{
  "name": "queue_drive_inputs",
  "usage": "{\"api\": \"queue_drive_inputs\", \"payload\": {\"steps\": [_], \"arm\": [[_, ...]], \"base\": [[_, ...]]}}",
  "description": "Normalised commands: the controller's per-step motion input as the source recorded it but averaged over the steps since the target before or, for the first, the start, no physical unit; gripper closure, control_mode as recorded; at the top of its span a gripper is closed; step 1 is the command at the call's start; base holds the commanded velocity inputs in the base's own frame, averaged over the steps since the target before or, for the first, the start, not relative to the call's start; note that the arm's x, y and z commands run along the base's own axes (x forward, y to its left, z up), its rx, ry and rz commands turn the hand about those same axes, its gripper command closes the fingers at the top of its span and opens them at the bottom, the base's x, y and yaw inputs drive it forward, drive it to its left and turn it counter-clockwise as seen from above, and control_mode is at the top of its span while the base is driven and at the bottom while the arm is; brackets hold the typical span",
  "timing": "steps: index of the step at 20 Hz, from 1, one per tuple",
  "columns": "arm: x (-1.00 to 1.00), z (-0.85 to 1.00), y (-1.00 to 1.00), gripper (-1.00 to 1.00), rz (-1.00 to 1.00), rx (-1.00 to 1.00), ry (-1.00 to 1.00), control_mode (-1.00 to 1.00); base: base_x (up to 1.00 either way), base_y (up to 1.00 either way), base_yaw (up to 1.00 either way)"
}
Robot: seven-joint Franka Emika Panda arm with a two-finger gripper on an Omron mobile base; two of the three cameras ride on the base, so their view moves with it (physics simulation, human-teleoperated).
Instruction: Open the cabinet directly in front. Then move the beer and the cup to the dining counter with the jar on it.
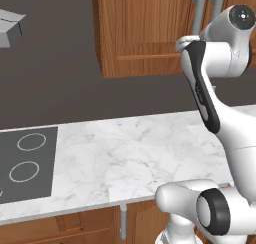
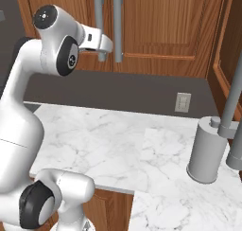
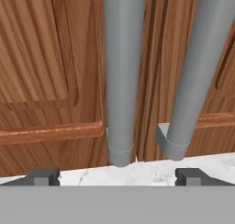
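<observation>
— Two fingertips sit at the bottom of the hand view, wide apart with nothing between them. So the gripper is open and empty?

— Yes, spread wide, holding nothing. Nearest to the base is the marble worktop, with a dark cooktop set into its left end in the left base view.

— And in the right base view?

— On that same marble stands a grey cylindrical canister, off to the right, well apart from the gripper. A wall outlet sits on the dark wall behind the worktop.

— Where is the cabinet relative to the gripper?

— Straight ahead of it and above the worktop. The cabinet is reddish-brown wood with paneled doors, both shut, their edges meeting in a narrow seam between two handles.

— Which handle is closer?

— The left handle hangs almost on the gripper's midline, its lower end just above the gap between the fingertips. The right handle runs beside it, slanting toward the right fingertip. In the right base view the gripper is raised at the bottom end of the left bar; whether it touches, I cannot tell.
</observation>
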Motion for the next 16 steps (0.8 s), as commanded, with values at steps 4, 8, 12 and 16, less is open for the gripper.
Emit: {"api": "queue_drive_inputs", "payload": {"steps": [4, 8, 12, 16], "arm": [[0.23, 0.00, -0.08, -1.00, 0.00, 0.00, -0.05, -1.00], [0.24, 0.00, 0.00, -1.00, 0.00, 0.00, -0.06, -1.00], [0.23, 0.00, 0.00, -1.00, 0.00, 0.00, -0.06, -1.00], [0.28, 0.00, 0.00, -1.00, 0.00, 0.00, -0.05, -1.00]], "base": [[0.00, 0.00, 0.00], [0.00, 0.00, 0.00], [0.00, 0.00, 0.00], [0.00, 0.00, 0.00]]}}
